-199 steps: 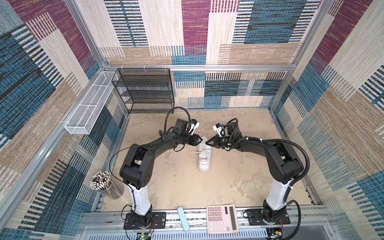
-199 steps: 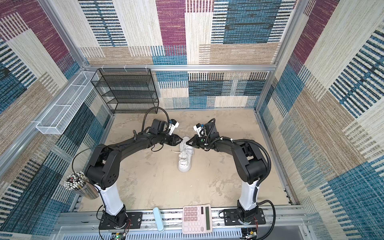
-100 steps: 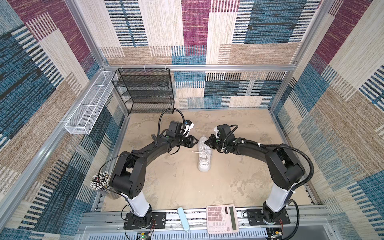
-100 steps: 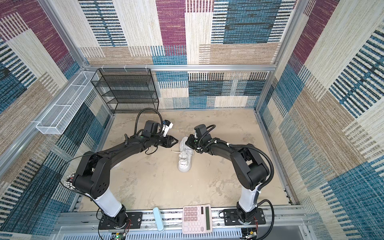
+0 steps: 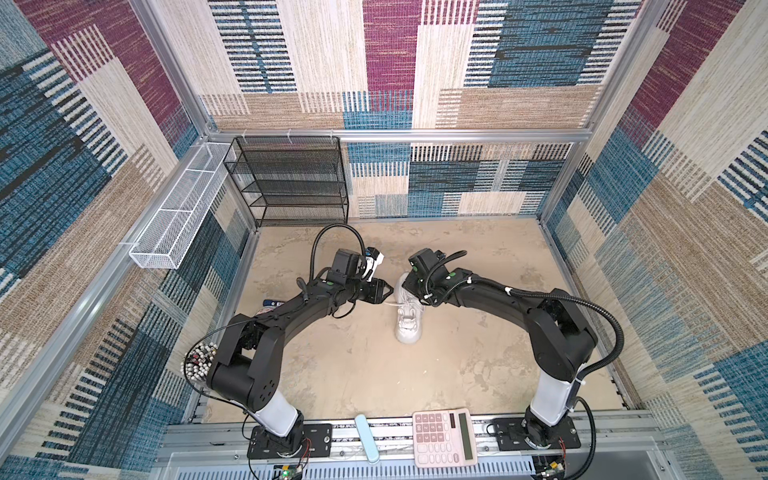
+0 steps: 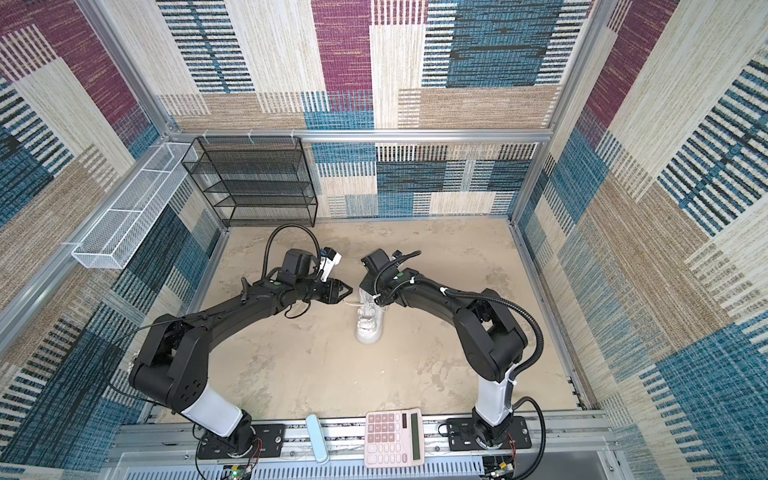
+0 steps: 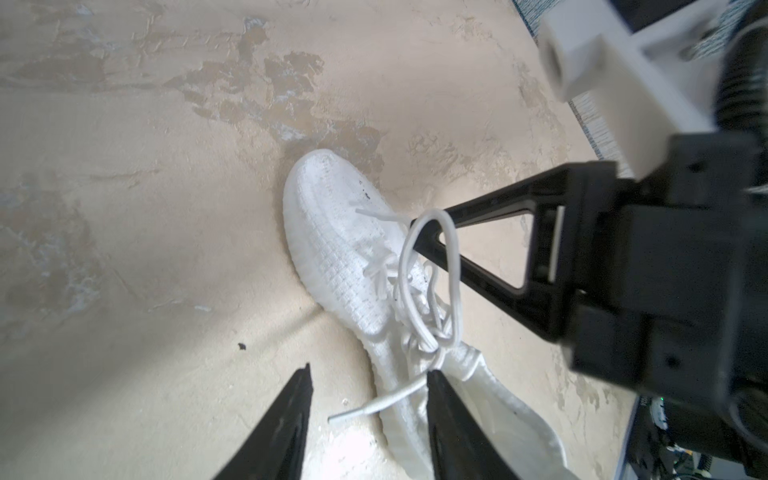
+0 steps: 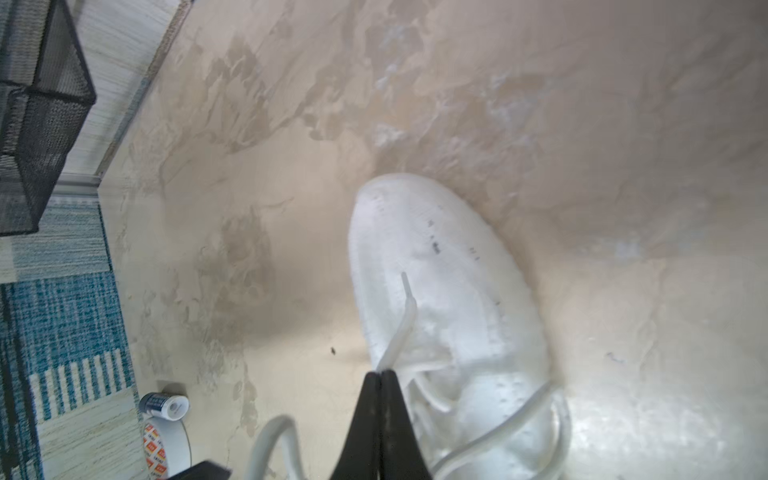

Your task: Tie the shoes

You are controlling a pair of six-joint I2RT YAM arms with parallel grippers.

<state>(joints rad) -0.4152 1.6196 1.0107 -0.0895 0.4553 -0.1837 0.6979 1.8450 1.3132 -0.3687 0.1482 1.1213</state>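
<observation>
While a lace is pinched in the clamped right gripper, the left gripper is seen spread open by the white sneaker, nothing grabbed tbh.

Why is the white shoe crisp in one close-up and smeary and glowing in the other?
Left wrist view: the sneaker is sharp, knit showing. Right wrist view: the sneaker is blurred and overexposed, with the lace in the shut right gripper soft too. Both top views: even light, small but clear.
</observation>
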